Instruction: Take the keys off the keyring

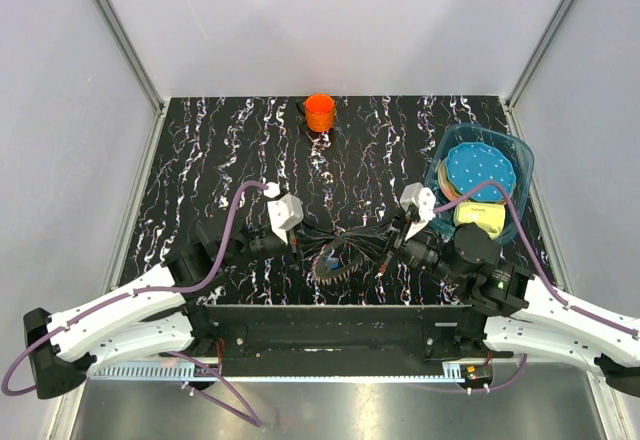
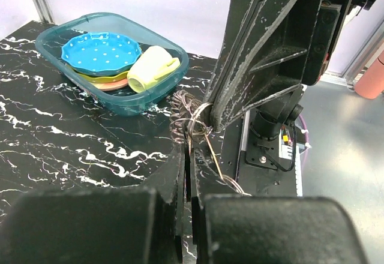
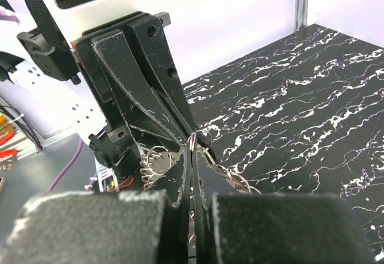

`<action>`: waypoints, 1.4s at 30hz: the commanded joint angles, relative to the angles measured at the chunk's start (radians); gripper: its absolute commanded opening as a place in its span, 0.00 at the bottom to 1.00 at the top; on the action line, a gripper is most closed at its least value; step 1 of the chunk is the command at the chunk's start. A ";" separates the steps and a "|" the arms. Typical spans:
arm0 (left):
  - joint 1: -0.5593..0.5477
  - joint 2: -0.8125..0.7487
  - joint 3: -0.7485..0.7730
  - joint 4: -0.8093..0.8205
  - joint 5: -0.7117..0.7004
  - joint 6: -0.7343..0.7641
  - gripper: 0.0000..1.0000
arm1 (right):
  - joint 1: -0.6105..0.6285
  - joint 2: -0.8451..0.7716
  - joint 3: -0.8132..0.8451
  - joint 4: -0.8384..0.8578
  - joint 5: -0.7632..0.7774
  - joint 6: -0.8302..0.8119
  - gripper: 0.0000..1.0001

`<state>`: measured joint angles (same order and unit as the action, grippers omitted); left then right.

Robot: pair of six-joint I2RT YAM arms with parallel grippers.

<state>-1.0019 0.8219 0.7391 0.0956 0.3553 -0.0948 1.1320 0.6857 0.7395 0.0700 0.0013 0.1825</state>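
Observation:
The keys (image 1: pixel 335 260) hang as a grey toothed bunch between my two grippers, just above the table near its front edge. The thin keyring (image 2: pixel 201 115) runs between both sets of fingertips. My left gripper (image 1: pixel 322 236) is shut on the keyring; its jaws nearly touch in the left wrist view (image 2: pixel 191 141). My right gripper (image 1: pixel 368 234) faces it and is shut on the same ring (image 3: pixel 193 143). In the right wrist view the keys (image 3: pixel 157 159) hang under the left gripper's fingers (image 3: pixel 141 78). The small blue piece shows among the keys.
An orange cup (image 1: pixel 320 112) stands at the table's back middle. A teal bin (image 1: pixel 520 165) at the right holds a blue dotted plate (image 1: pixel 478 170) and a yellow cup (image 1: pixel 480 218). Grey walls close in the table.

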 commanded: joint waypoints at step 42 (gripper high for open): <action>-0.003 -0.070 -0.069 0.055 -0.079 -0.033 0.00 | 0.000 -0.031 -0.066 0.344 0.180 0.104 0.00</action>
<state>-1.0016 0.7605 0.6605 0.1051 0.2832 -0.1303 1.1320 0.6781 0.6540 0.3202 0.1638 0.2600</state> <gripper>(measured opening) 0.016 0.010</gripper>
